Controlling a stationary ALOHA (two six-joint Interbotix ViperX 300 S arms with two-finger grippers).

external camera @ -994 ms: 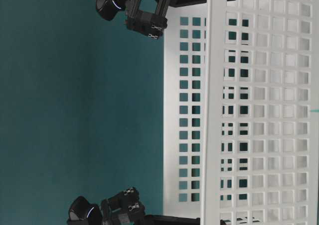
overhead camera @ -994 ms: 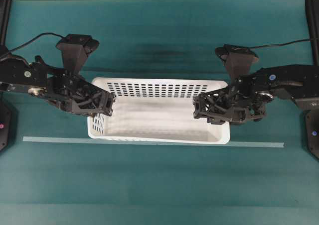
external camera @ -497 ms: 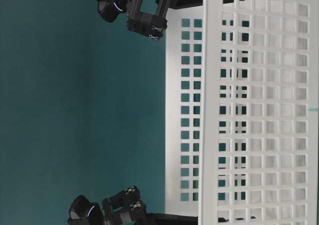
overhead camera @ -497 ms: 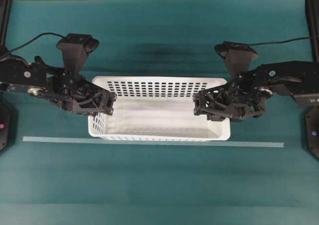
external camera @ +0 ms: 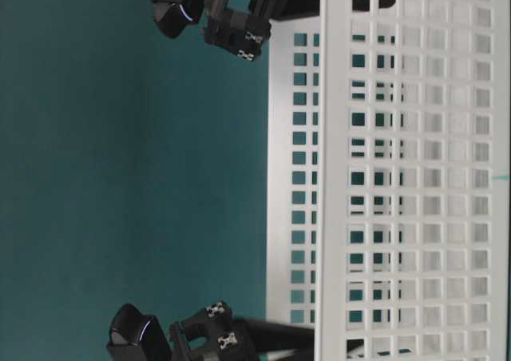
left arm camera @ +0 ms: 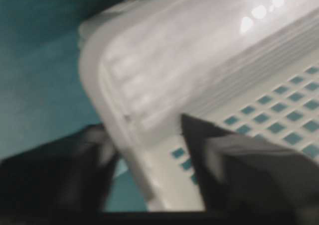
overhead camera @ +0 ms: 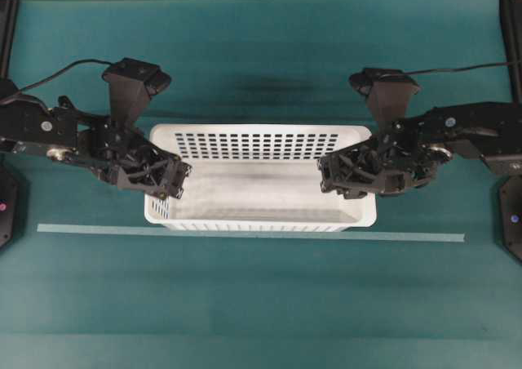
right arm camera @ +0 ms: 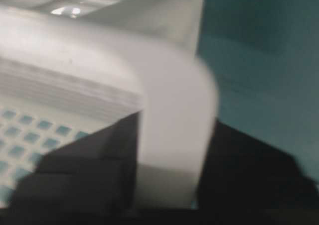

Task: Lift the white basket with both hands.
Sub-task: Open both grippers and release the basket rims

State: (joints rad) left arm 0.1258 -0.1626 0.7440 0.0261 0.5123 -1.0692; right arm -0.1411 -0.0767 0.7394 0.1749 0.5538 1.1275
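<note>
white basket point(overhead camera: 261, 191) showing white walls with grid of small rectangular holes; both claws, left point(overhead camera: 169, 183) and right point(overhead camera: 329, 177), showing black; bench point(overhead camera: 261, 295) showing teal, pale stripe point(overhead camera: 245, 234) crossing.

surface: teal table point(overhead camera: 261, 304) | on it: white basket point(overhead camera: 261, 185), probably resting; pale strip point(overhead camera: 408, 237)

Two black angular arms point(overhead camera: 73, 136) trail thin cables point(overhead camera: 57, 65).
</note>
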